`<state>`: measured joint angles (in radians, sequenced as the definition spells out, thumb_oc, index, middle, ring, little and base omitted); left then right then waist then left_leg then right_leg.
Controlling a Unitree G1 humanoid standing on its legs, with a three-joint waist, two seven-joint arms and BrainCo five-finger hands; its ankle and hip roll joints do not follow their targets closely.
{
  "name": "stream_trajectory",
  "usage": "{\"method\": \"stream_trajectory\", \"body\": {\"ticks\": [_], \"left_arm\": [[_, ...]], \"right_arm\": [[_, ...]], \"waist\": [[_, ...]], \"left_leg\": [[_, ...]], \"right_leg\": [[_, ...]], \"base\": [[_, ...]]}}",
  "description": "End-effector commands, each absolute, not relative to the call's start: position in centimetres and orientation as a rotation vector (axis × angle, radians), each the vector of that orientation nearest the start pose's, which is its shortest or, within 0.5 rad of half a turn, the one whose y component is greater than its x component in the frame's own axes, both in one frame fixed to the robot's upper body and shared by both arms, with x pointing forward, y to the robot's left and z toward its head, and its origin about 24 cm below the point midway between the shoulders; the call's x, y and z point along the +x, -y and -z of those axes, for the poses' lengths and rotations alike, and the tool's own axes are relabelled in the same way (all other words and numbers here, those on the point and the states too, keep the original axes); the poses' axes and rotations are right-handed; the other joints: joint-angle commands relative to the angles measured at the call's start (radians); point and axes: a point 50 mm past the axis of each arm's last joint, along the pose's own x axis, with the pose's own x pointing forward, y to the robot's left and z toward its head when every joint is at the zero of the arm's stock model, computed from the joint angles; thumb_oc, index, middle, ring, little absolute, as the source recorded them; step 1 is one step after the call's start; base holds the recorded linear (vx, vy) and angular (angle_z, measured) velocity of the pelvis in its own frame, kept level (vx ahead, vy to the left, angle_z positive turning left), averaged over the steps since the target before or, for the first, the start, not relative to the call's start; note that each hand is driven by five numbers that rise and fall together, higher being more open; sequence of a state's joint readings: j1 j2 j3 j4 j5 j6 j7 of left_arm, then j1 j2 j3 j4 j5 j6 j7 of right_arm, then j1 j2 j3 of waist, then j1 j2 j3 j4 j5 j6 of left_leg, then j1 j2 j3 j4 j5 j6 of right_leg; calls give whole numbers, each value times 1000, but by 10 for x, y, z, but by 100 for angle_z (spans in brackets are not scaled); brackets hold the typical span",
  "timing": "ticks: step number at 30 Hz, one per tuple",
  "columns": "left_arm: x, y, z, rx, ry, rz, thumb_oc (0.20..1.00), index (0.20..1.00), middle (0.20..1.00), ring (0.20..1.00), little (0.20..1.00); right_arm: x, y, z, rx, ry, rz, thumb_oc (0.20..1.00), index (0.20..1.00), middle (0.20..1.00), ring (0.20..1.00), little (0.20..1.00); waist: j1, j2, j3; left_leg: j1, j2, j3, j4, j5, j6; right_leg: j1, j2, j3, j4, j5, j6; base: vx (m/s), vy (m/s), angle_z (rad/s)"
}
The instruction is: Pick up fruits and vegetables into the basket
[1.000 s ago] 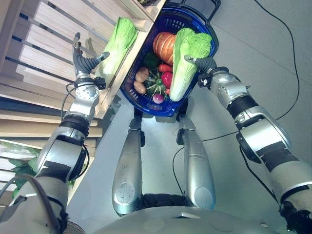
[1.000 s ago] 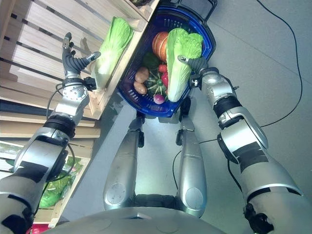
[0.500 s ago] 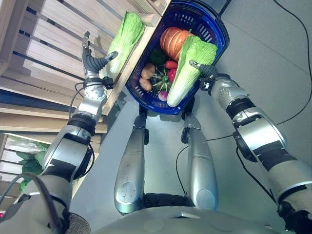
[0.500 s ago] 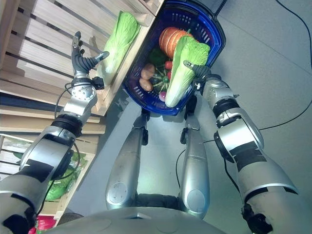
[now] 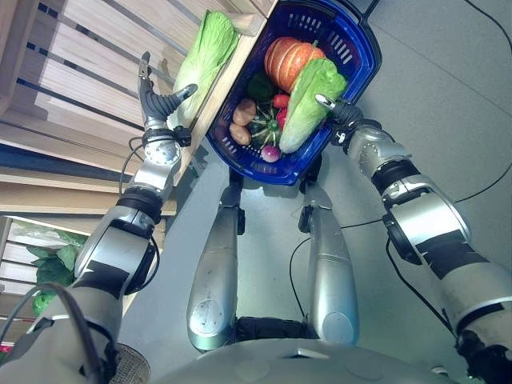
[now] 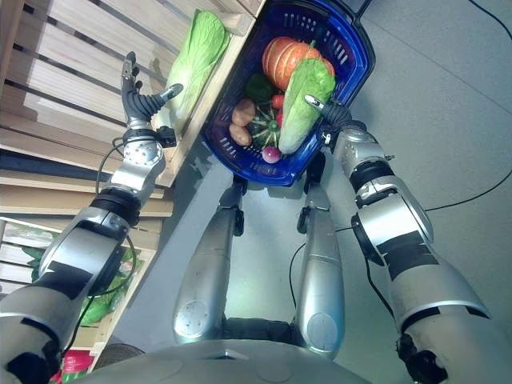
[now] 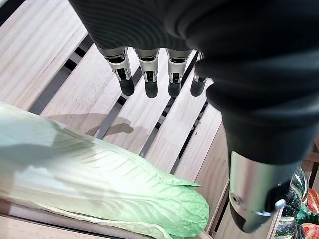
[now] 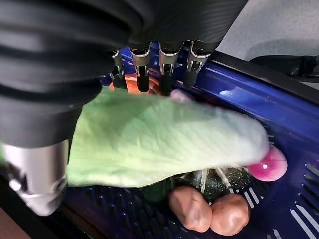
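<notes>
Left eye view, from the left: slatted wooden shelves (image 5: 72, 72) run along the side, and the left hand (image 5: 156, 100) stands over them with fingers straight and thumb spread, holding nothing. Just beside it a cabbage (image 5: 204, 48) lies on the shelf edge, apart from the fingers; the left wrist view shows the same cabbage lying on the slats past the straight fingers (image 7: 149, 82). Next comes the blue basket (image 5: 364, 60), on the grey floor (image 5: 448, 96) beside the shelf. Inside it are an orange pumpkin (image 5: 290, 60), two brown potatoes (image 5: 240, 120), a dark green squash (image 5: 260, 128), something red (image 5: 280, 101) and a pink radish (image 5: 270, 152). A second cabbage (image 5: 312, 100) lies across these. The right hand (image 5: 340, 112) is at its side, and in the right wrist view thumb and fingers sit either side of it, letting it go.
</notes>
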<state>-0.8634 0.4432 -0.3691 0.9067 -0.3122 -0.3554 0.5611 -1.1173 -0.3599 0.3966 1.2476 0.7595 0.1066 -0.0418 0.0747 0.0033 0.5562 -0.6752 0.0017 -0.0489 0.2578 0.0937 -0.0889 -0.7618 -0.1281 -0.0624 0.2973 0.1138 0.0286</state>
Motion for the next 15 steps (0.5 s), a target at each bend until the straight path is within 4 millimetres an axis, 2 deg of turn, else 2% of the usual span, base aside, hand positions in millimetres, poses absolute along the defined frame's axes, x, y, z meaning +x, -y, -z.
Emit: {"method": "stream_trajectory", "body": {"ticks": [1, 11, 15], "left_arm": [[384, -194, -153, 242, 394, -398, 1000, 1000, 1000, 1000, 1000], [385, -193, -154, 265, 394, -398, 1000, 1000, 1000, 1000, 1000], [386, -194, -152, 346, 374, -395, 1000, 1000, 1000, 1000, 1000]], "right_arm": [[420, 186, -145, 47, -223, 67, 1000, 1000, 1000, 1000, 1000], [419, 189, -144, 29, -230, 78, 1000, 1000, 1000, 1000, 1000], [420, 190, -148, 1, -208, 84, 1000, 1000, 1000, 1000, 1000]], "waist": [[-6, 97, -36], [-8, 98, -36], [-10, 99, -36]], "left_leg": [[-42, -75, 19, 33, -39, 30], [-37, -73, 21, 26, -34, 31], [-35, -72, 23, 23, -32, 30]], "right_leg": [[29, 54, -72, 56, -117, 26], [33, 55, -71, 49, -112, 28], [34, 56, -71, 47, -110, 28]], "base": [[0, 0, 0], [0, 0, 0], [0, 0, 0]]}}
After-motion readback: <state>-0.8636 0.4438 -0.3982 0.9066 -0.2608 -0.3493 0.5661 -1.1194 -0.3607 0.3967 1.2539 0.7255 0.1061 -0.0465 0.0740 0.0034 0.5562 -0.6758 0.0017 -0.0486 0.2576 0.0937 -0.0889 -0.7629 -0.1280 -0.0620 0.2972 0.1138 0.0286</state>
